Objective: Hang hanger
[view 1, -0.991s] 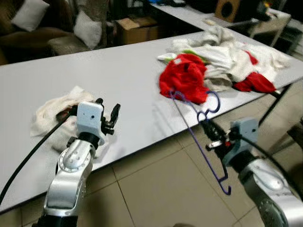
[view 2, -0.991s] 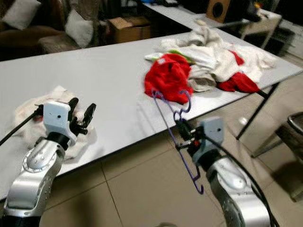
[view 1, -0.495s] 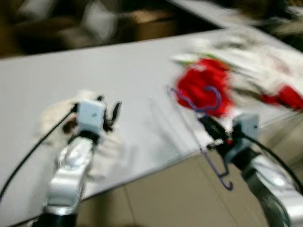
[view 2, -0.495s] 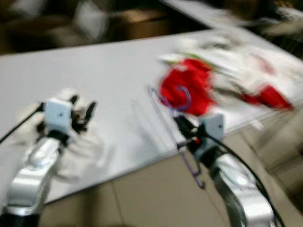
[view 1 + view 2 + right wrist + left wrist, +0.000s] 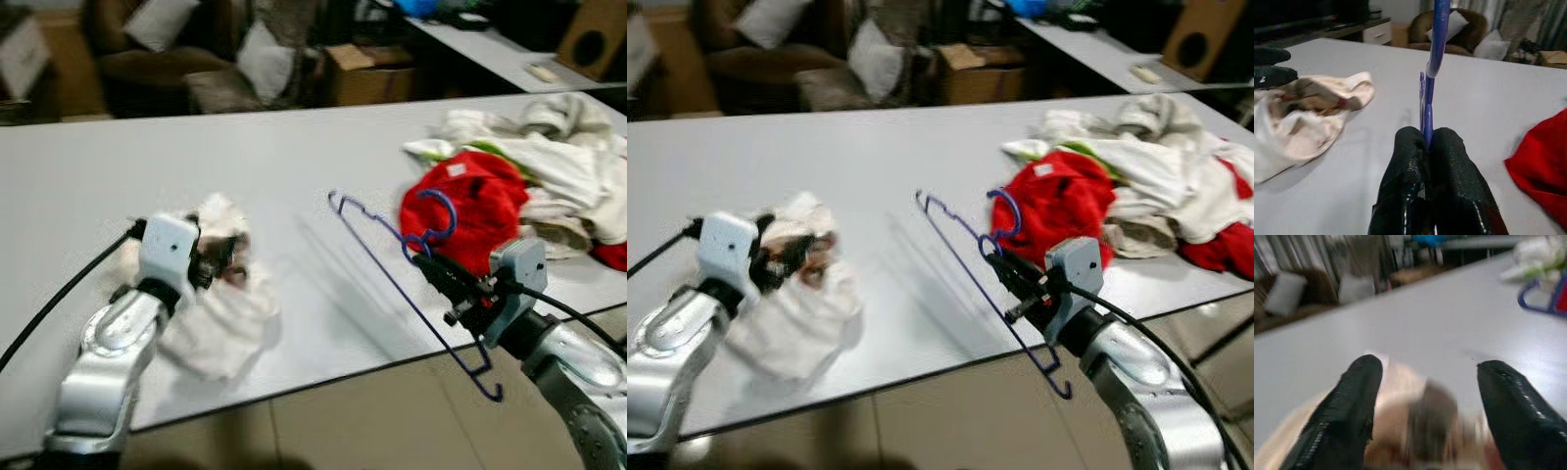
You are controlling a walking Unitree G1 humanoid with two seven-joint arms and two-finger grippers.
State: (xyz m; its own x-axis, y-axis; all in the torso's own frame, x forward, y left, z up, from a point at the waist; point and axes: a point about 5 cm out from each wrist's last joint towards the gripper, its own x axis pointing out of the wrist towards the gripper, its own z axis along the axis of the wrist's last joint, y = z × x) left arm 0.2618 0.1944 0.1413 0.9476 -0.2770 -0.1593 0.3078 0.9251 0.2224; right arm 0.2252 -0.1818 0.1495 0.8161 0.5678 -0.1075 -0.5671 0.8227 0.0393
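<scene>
Currently the right gripper (image 5: 438, 266) sits over the near edge of the grey surface (image 5: 294, 166), its two black fingers (image 5: 1449, 171) pressed together with a thin blue wire pinched between them. That wire belongs to the blue hanger (image 5: 392, 269). The hanger is lifted and tilted: its far corner is out over the surface, its hook curls up beside the fingers in front of the red garment (image 5: 475, 206), and its lowest end hangs past the surface edge above the tiled floor (image 5: 372, 421). In the right wrist view the wire runs straight up out of the closed fingers.

The left gripper (image 5: 1425, 416) is low over a crumpled cream cloth (image 5: 220, 304) lying on the near left part of the surface. Its fingers (image 5: 1342, 421) are spread wide, one on each side of the cloth's bunched, darker middle. Whether the tips touch the fabric cannot be told; the left wrist view is blurred.

A pile of white clothes (image 5: 549, 147) with a further red piece lies behind and to the right of the red garment, at the right end of the surface. Beyond the surface are a sofa with pale cushions (image 5: 260, 59) and a cardboard box (image 5: 367, 73).
</scene>
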